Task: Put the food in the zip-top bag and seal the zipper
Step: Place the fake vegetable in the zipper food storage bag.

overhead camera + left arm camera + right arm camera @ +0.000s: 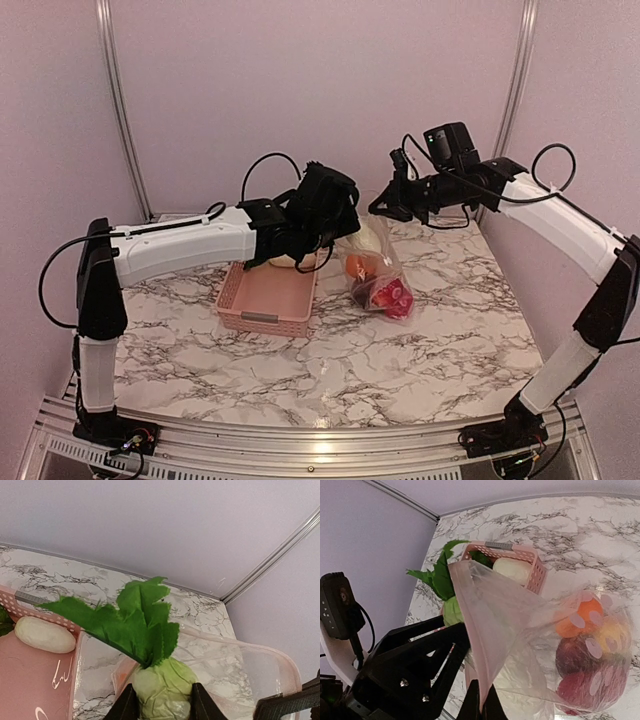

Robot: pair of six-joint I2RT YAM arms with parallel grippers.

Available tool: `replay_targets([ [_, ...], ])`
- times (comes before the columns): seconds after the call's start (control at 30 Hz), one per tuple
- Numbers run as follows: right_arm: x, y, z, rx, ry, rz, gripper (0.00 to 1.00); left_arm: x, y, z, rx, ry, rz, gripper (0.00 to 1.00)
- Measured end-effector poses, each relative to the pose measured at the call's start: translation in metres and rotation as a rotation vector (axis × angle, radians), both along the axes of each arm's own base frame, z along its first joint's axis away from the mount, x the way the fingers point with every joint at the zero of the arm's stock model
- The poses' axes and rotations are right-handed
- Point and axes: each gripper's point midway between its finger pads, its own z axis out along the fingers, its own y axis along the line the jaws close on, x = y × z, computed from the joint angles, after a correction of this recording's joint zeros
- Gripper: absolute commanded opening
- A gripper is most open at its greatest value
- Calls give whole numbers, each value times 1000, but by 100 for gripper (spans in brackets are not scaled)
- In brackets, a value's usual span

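The top view looks down from above the near edge over the whole desk (400, 370). The left wrist view faces far-right and the right wrist view faces left, both close on the leafy green vegetable (142, 625) and pink basket (535, 575).

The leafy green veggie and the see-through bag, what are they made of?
The leafy green vegetable looks like a toy: leaves probably cloth or felt, matte with jagged cut edges; pale body maybe fabric too. The zip-top bag looks like thin clear plastic, glossy and crinkly, with fruit showing through.
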Motion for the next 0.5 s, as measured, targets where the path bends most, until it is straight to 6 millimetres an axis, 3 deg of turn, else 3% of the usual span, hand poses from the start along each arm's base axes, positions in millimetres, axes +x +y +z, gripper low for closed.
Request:
replay_targets([
  [0.13,-1,2,1,16,13,3,0,6,-8,-24,28,22,1,13],
  [0.17,-1,3,0,17,16,4,0,7,-10,-28,29,26,-5,20],
  [0.27,0,4,-1,18,20,6,0,7,-17,-34,25,41,-43,58],
  [0.33,1,4,-4,17,23,6,0,3,-23,-32,21,39,-87,77],
  [0.4,4,4,-6,15,28,4,0,0,-24,-30,17,38,-117,86],
  [0.5,7,3,-8,11,32,-1,0,-4,-16,-20,33,31,-134,90],
])
